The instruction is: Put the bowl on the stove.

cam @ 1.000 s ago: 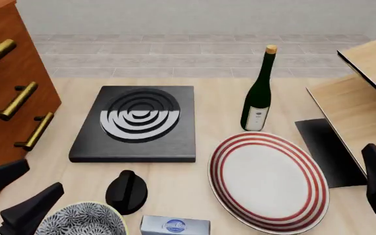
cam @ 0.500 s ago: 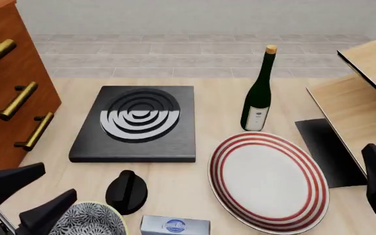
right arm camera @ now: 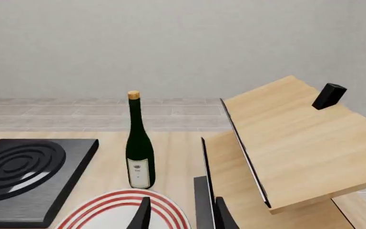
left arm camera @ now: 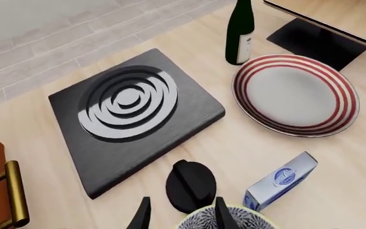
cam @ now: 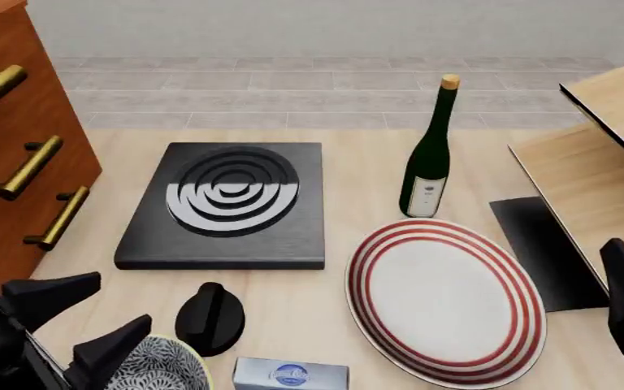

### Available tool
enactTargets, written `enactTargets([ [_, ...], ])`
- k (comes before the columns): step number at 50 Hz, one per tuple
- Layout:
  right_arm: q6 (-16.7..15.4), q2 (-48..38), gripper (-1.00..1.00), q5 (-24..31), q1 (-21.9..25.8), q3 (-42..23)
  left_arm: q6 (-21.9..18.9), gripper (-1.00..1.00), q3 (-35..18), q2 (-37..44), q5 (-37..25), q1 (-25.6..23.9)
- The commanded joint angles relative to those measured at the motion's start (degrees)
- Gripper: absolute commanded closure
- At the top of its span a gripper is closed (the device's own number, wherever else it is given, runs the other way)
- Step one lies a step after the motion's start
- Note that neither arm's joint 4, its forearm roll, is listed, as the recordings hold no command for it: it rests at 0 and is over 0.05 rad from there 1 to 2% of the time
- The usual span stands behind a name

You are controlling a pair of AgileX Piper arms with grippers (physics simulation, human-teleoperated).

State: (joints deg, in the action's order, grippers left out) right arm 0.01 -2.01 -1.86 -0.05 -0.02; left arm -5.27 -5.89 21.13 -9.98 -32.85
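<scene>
Our left gripper (cam: 84, 325) has moved to the right over the last second, its 2 fingers (cam: 111, 351) spread open astride the bowl (cam: 160, 367) rim, just beside the knob (cam: 209, 318). We judge closing comes next. Right gripper (right arm camera: 179, 214) parted, empty.

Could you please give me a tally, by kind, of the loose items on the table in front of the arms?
Bowl: 1
Plate: 1
Stove: 1
Knob: 1
Bottle: 1
Small blue-and-white carton: 1
Total: 6
</scene>
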Motion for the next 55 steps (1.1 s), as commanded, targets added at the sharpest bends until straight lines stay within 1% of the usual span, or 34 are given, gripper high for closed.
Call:
enactTargets([
  [1, 0.0, 0.0, -1.0, 0.0, 0.0, 0.0, -1.5, -1.0, 1.5, 5.4, 4.2, 0.4],
  [6, 0.0, 0.0, -1.0, 0.0, 0.0, 0.0, -2.6, -1.0, 1.6, 7.0, 5.4, 0.8],
  [10, 0.0, 0.0, -1.0, 0.0, 0.0, 0.0, -2.8, -1.0, 1.8, 8.2, 6.5, 1.1],
  [17, 0.0, 0.0, -1.0, 0.0, 0.0, 0.0, -3.0, -1.0, 1.7, 8.4, 6.0, 1.0],
  [19, 0.0, 0.0, -1.0, 0.0, 0.0, 0.0, -3.4, -1.0, 1.2, 7.5, 4.6, 0.9],
  [20, 0.0, 0.0, -1.0, 0.0, 0.0, 0.0, -3.4, -1.0, 0.7, 5.9, 2.6, 0.5],
  [22, 0.0, 0.0, -1.0, 0.0, 0.0, 0.0, -3.4, -1.0, -0.1, 4.6, 0.5, 0.3],
  [23, 0.0, 0.0, -1.0, 0.0, 0.0, 0.0, -3.4, -1.0, -0.1, 4.5, 0.4, 0.3],
  [26, 0.0, 0.0, -1.0, 0.0, 0.0, 0.0, -3.7, -1.0, -1.0, 1.3, -4.2, -0.6],
  [31, 0.0, 0.0, -1.0, 0.0, 0.0, 0.0, -4.6, -1.0, -2.3, -1.7, -9.4, -0.6],
  [32, 0.0, 0.0, -1.0, 0.0, 0.0, 0.0, -4.7, -1.0, -2.7, -2.2, -10.8, -0.7],
  [33, 0.0, 0.0, -1.0, 0.0, 0.0, 0.0, -4.7, -1.0, -2.7, -2.3, -10.9, -0.7],
  [36, 0.0, 0.0, -1.0, 0.0, 0.0, 0.0, -6.0, -1.0, -3.1, -3.1, -13.1, -0.3],
  [38, 0.0, 0.0, -1.0, 0.0, 0.0, 0.0, -6.7, -1.0, -3.6, -4.7, -16.0, -0.5],
  [40, 0.0, 0.0, -1.0, 0.0, 0.0, 0.0, -6.6, -1.0, -4.1, -5.3, -17.8, -0.6],
  [46, 0.0, 0.0, -1.0, 0.0, 0.0, 0.0, -9.2, -1.0, -4.0, -4.8, -19.7, -0.1],
  [50, 0.0, 0.0, -1.0, 0.0, 0.0, 0.0, -11.7, -1.0, -3.8, -2.9, -19.1, 1.3],
  [55, 0.0, 0.0, -1.0, 0.0, 0.0, 0.0, -12.4, -1.0, -3.9, -1.8, -19.5, 1.5],
])
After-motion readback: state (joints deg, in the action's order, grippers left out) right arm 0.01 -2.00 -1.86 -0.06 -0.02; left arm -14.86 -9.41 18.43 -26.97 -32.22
